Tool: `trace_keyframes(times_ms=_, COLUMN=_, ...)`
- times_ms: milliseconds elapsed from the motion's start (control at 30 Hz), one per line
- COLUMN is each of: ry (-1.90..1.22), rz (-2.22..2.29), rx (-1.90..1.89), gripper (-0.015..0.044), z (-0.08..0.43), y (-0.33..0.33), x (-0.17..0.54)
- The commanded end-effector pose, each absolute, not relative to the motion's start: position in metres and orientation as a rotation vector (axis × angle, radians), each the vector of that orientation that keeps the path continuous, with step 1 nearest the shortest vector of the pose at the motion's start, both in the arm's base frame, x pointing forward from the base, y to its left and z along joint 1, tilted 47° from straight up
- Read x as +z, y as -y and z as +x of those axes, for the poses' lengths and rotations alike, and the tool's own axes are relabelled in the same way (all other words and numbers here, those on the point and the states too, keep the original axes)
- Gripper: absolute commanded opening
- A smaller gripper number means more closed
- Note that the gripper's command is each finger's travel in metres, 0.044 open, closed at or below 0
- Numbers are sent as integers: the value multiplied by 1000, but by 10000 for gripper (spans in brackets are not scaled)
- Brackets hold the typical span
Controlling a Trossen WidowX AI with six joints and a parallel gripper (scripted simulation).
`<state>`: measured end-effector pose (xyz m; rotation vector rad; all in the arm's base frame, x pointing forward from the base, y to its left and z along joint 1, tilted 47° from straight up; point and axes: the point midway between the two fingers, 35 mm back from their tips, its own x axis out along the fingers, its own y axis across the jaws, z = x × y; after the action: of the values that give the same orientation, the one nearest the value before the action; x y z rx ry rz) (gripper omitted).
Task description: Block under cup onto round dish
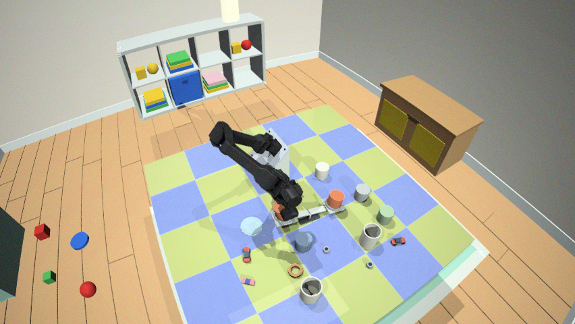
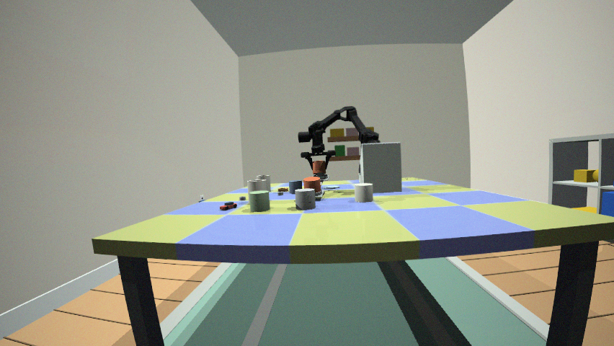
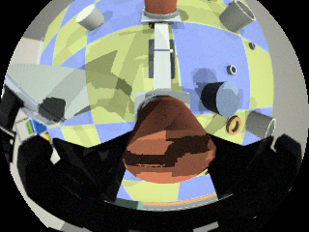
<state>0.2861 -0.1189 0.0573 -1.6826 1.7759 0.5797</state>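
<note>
My gripper (image 1: 283,211) (image 2: 318,170) (image 3: 166,134) is shut on an orange cup (image 1: 278,209) (image 2: 318,166) (image 3: 169,166) at the dish-side end of the balance (image 1: 318,211) (image 3: 162,72). That cup is upright, close above or on its end plate; a gap cannot be told. This end of the balance stands high and the other end is low. The other orange cup (image 1: 335,199) (image 2: 311,184) (image 3: 160,6) stands on the low end. The round pale blue dish (image 1: 251,226) (image 2: 331,187) lies beside the held cup's end, with no cup over it. No block is visible on the table.
A blue-grey cylinder (image 1: 303,242) (image 3: 227,99) stands close in front of the balance. White (image 1: 321,171), grey (image 1: 362,193) and green (image 1: 385,214) cylinders stand beyond the other cup. Two hollow beakers (image 1: 370,236) (image 1: 310,290), an orange ring (image 1: 295,270) and toy cars lie farther out.
</note>
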Motion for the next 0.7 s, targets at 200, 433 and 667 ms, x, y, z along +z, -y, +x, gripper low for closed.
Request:
trace_keyframes(times_ms=200, ry=-1767, rz=-1686, rx=566, gripper=0, z=287, y=109, x=70)
trace_keyframes(times_ms=433, ry=-1768, rz=-1687, rx=565, gripper=0, z=286, y=102, x=76)
trace_keyframes(times_ms=667, ry=-1769, rz=-1688, rx=564, gripper=0, z=285, y=96, x=83)
